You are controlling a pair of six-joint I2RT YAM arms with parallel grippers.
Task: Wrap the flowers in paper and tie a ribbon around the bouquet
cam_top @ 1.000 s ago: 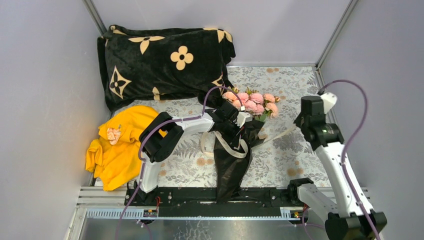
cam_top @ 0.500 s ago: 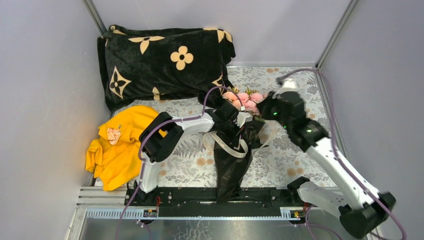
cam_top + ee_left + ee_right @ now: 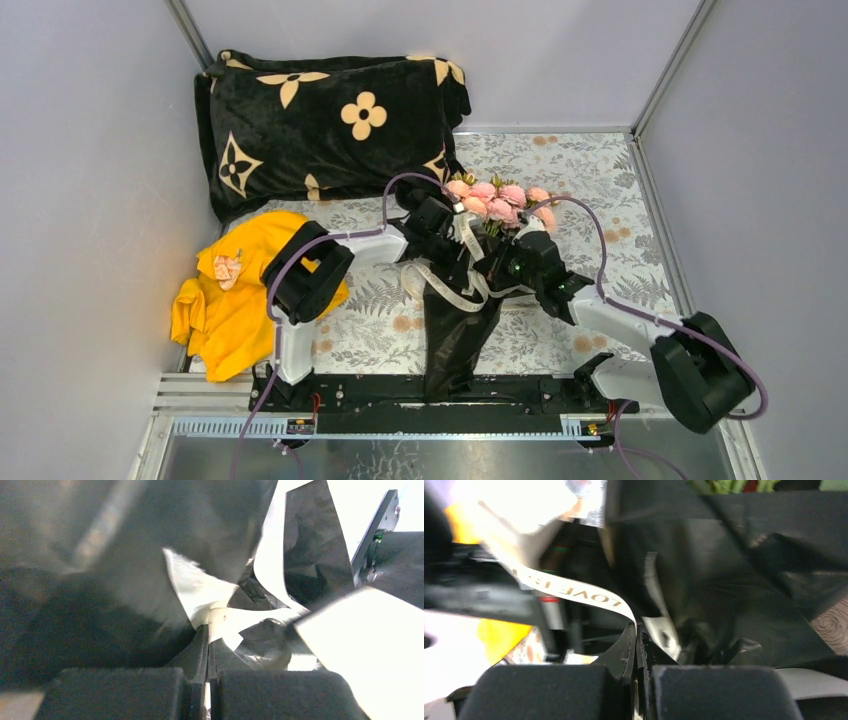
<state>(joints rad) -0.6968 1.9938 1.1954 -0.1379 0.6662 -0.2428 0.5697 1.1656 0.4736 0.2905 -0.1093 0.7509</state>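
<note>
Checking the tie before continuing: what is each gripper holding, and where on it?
Both hold the ribbon: the left gripper pinches a crumpled fold beside the paper, the right gripper the lettered strand.

Middle of the worktop [image 3: 600,170] is pretty jammed. The bouquet [image 3: 455,335] runs from the near rail [image 3: 380,392] up toward the back, and both arms meet over its upper half. The left gripper [image 3: 208,647] and right gripper [image 3: 638,642] are each pinched onto the ribbon [image 3: 450,292], whose loops hang between them, so nothing slips through there.

Back left is blocked by the black blanket [image 3: 330,120], and the left edge by the yellow cloth [image 3: 235,300].

Open lanes: the far right corner behind the flowers [image 3: 500,205], the right side behind the right arm, and the bare patch between the yellow cloth and the bouquet.
</note>
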